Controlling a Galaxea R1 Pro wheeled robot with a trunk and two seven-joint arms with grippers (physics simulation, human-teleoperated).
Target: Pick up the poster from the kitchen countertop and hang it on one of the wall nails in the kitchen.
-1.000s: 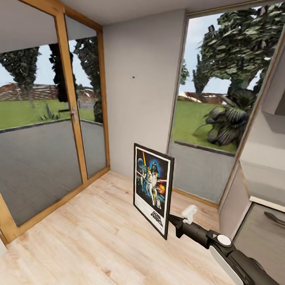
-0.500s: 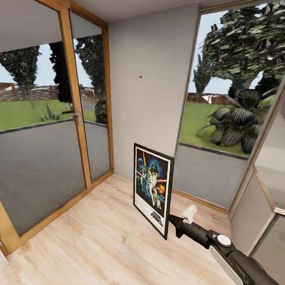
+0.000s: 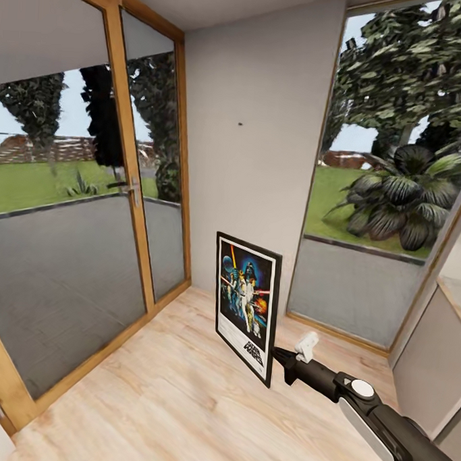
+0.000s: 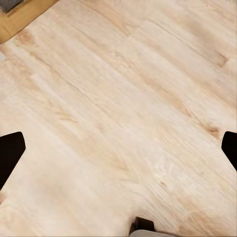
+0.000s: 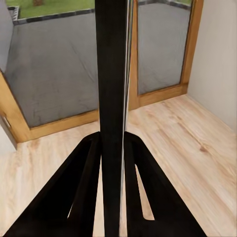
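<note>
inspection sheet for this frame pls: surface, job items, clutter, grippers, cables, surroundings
Surface: pale wood floor; a bit of countertop at the right edge.
Job's things: poster upright, clamped at its lower right edge; wall nail a dark speck on the grey wall, well above the poster.
Clutter: nothing seen.
Grippers: right gripper shut on the poster's edge; left gripper open above the floor, holding nothing.
Cables: nothing seen.
Surroundings: wood-framed glass door at left, window at right, garden outside.
</note>
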